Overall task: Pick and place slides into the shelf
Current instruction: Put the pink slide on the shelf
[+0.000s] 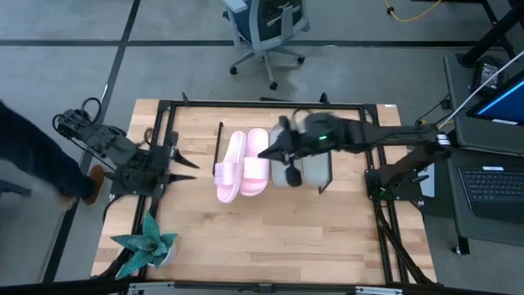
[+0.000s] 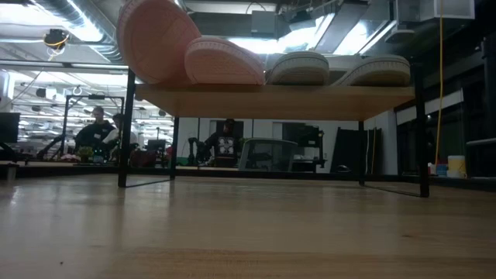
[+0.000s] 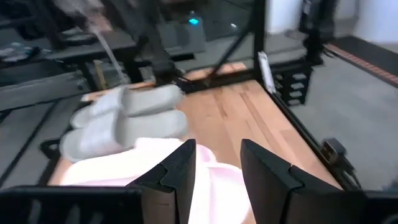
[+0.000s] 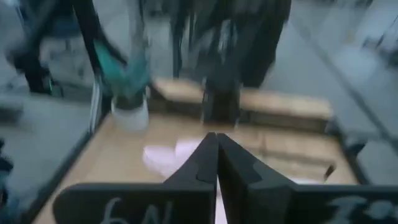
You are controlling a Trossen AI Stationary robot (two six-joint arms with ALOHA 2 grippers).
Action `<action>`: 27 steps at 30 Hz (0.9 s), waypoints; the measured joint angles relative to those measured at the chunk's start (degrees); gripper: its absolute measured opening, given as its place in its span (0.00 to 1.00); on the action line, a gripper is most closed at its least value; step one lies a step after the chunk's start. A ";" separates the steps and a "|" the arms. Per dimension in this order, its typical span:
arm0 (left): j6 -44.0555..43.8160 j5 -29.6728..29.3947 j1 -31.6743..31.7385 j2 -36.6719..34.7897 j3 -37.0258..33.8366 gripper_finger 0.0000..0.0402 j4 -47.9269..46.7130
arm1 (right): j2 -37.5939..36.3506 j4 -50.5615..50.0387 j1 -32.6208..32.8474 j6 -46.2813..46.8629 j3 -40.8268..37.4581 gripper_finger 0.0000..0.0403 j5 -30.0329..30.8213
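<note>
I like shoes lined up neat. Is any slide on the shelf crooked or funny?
Yes. The outer pink slide sits tipped up, higher than the pink one beside it; from above it angles off. The two grey slides lie flat on the shelf.

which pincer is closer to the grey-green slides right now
Right. The right pincer sits shut above the shelf, just beside the grey-green slides, over the neighbouring pink pair. The left pincer is open near the table's left edge, beyond the pink pair.
</note>
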 joint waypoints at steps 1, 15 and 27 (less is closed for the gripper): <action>0.13 1.03 0.00 0.45 -0.02 0.30 -0.02 | -1.42 2.18 0.00 0.04 -1.17 0.02 0.05; -1.63 4.92 -0.05 8.05 -0.04 0.30 1.18 | -5.45 6.73 0.33 -1.25 -7.30 0.03 0.97; -6.24 8.62 0.00 15.50 -0.04 0.22 4.55 | -5.79 6.87 -0.09 -5.52 -7.30 0.03 0.91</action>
